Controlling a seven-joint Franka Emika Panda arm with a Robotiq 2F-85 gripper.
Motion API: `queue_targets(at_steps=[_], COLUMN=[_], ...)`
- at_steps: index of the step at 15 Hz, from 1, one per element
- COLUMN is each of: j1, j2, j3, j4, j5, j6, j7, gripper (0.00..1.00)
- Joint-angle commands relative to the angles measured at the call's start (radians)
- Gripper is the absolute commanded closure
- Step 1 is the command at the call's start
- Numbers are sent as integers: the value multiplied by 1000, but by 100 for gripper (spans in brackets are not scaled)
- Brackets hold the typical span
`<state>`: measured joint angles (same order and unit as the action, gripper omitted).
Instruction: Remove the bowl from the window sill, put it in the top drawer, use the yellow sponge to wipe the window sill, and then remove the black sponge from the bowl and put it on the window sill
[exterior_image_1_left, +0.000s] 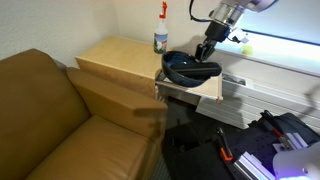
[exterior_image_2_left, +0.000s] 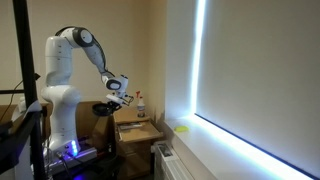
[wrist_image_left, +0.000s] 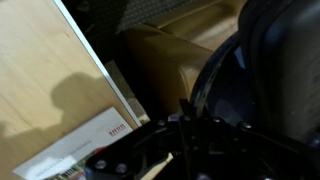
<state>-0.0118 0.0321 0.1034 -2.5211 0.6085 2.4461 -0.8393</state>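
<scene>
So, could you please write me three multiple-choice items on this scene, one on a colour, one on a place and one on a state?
1. What colour is the round shallow bowl? A red; B dark blue; C white.
2. Where does the small yellow-green sponge lie? A on the long white window sill; B in the bowl; C on the sofa.
3. How is the light-wood top drawer? A shut; B taken out; C pulled open.
Answers: 1 B, its inside looks dark blue. 2 A, it sits on the bright ledge. 3 C, its tray juts out beneath the bowl.
</scene>
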Motion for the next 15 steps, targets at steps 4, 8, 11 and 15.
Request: queue_targets(at_steps=[4, 8, 11, 15], j1=[56, 25, -22, -69], j2=[-1, 139, 211, 254], j3=[-2, -41, -57, -50], j4=[75, 144, 227, 249], j5=[32, -72, -105, -173], j6=[-1, 197, 235, 189], j7=[80, 255, 388, 494], gripper=[92, 98, 98, 92])
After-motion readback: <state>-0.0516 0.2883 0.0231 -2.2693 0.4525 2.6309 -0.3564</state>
